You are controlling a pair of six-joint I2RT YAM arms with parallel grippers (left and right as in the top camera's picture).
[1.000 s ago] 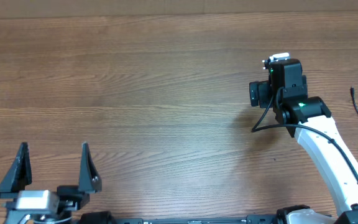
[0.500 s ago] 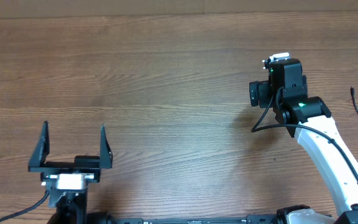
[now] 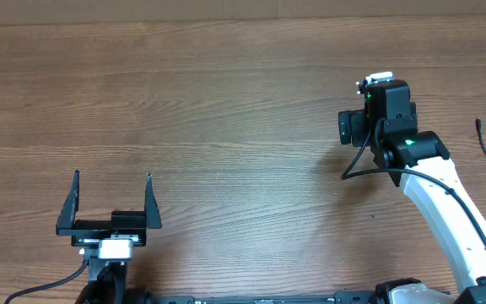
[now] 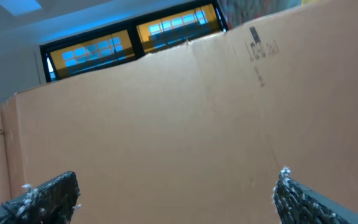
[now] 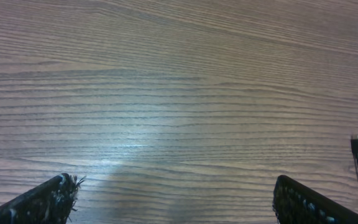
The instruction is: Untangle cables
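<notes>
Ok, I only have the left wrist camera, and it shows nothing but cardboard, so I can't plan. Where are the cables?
Observer: The cables lie at the far right edge of the table, partly cut off in the overhead view.
Operator: Is either gripper near them?
Observer: The right gripper is the closer one, open over bare wood. Its camera catches one plug end at the frame's right edge.
Operator: And mine?
Observer: The left gripper is open at the front left, far from them, holding nothing.
</notes>
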